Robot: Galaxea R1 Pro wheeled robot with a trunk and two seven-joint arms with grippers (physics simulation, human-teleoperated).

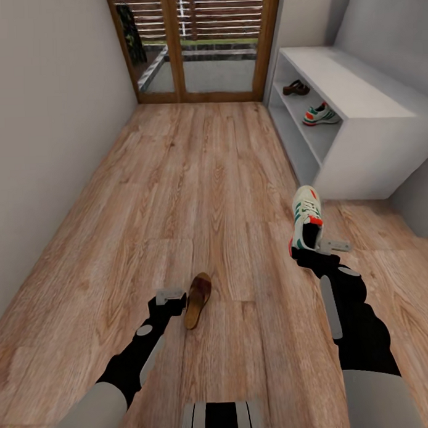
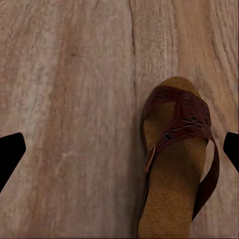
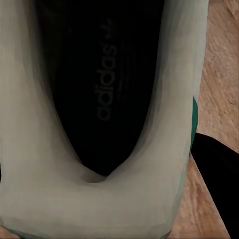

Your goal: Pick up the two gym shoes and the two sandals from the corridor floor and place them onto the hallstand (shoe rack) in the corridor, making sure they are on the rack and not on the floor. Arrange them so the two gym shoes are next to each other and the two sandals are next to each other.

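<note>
Sandals first: one brown sandal [image 1: 198, 300] lies on the wood floor [image 1: 194, 190], well short of the hallstand [image 1: 352, 119], with the left gripper [image 1: 169, 297] just beside it, jaws spread wide and empty. Nearer the hallstand's corner, the right gripper [image 1: 309, 251] clamps the heel of a gym shoe [image 1: 306, 216]. Inside the hallstand sit another sandal [image 1: 295, 87] and another gym shoe [image 1: 320, 115].

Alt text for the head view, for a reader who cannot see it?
The right hand grips a white sneaker at its heel while the left hand sits beside a brown sandal on the wood floor. A white rack holds another sandal and sneaker.
</note>
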